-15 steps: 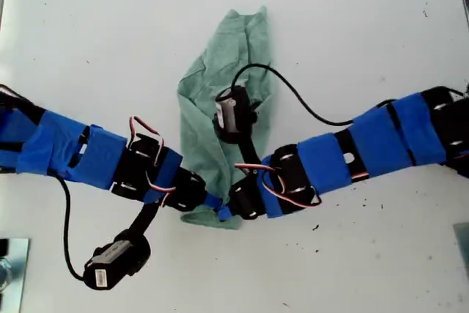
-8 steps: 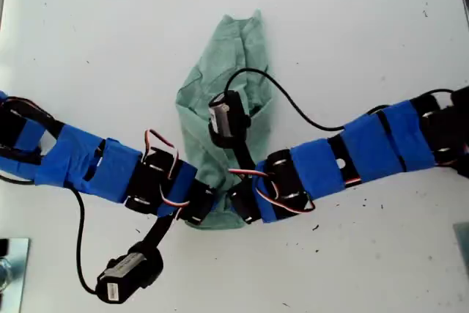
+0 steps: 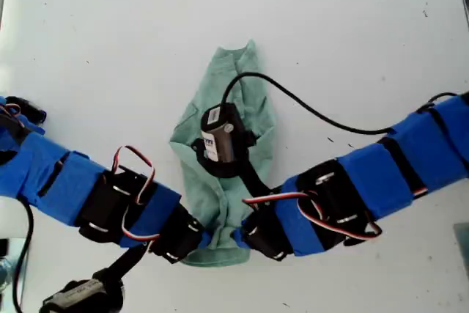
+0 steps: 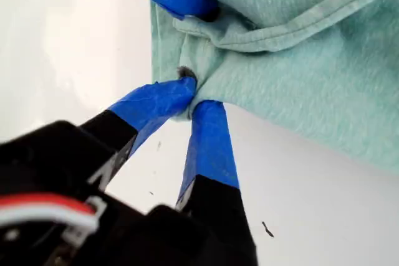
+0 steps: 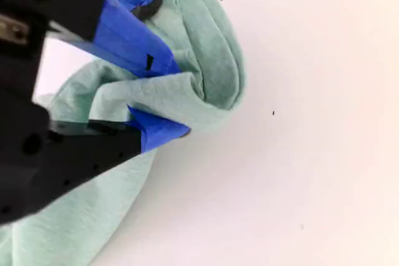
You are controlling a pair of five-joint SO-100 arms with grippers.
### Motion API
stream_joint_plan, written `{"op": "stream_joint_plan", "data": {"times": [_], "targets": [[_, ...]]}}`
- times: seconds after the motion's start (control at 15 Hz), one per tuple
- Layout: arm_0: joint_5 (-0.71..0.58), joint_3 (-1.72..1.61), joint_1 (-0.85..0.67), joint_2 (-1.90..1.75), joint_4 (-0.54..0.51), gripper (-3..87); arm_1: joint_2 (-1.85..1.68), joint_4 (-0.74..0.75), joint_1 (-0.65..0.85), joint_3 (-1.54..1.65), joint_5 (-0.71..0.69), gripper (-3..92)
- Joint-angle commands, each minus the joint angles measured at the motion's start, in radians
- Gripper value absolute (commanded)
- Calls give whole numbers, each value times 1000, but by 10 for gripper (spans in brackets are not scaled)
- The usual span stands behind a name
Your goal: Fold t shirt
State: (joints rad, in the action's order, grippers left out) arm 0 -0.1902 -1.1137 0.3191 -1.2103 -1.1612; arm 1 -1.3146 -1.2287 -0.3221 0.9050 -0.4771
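Exterior view: the t shirt (image 3: 229, 82) lies bunched into a long, narrow shape at the middle of the white table (image 3: 102, 27), running from far to near. Its far end comes to a narrow tip and its near hem sits between the two arms.

My first gripper (image 3: 207, 238) reaches in from the exterior view's left. It meets the near hem beside my second gripper (image 3: 240, 236), which comes in from the exterior view's right. The two tips are just beside each other.

First wrist view: the blue-taped jaws of my first gripper (image 4: 192, 95) are pressed together on a gathered edge of the t shirt (image 4: 299, 79), and cloth puckers at the pinch.

Second wrist view: my second gripper (image 5: 177, 101) pinches a rolled fold of the t shirt (image 5: 215, 60), one finger above the fold and one below.

The second arm's wrist camera (image 3: 218, 139) hangs over the middle of the shirt. Its black cable (image 3: 308, 110) trails toward the exterior view's right.
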Motion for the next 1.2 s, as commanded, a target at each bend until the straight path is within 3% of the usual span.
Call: {"op": "stream_joint_plan", "data": {"times": [0.0,0.4,0.6,0.67,0.73,0.8,0.93,1.0,1.13], "targets": [[-17,40,11,-121,28,-2,-109,32,8,-3,-21,24],[-207,28,-347,-172,-129,-2,-198,-181,339,61,-38,24],[-339,28,-512,-179,-144,-2,-339,-250,505,204,-34,24],[-356,26,-548,-186,-149,23,-407,-184,555,319,-49,24],[-376,23,-574,-192,-149,185,-480,-34,601,463,-106,37],[-397,17,-600,-207,-152,305,-537,23,634,554,-112,153],[-403,-52,-698,-287,-167,388,-690,109,764,753,-158,431],[-393,-112,-778,-354,-164,396,-792,149,851,857,-176,388],[-362,-353,-966,-563,-71,393,-1068,189,1049,1150,-87,340]]}}
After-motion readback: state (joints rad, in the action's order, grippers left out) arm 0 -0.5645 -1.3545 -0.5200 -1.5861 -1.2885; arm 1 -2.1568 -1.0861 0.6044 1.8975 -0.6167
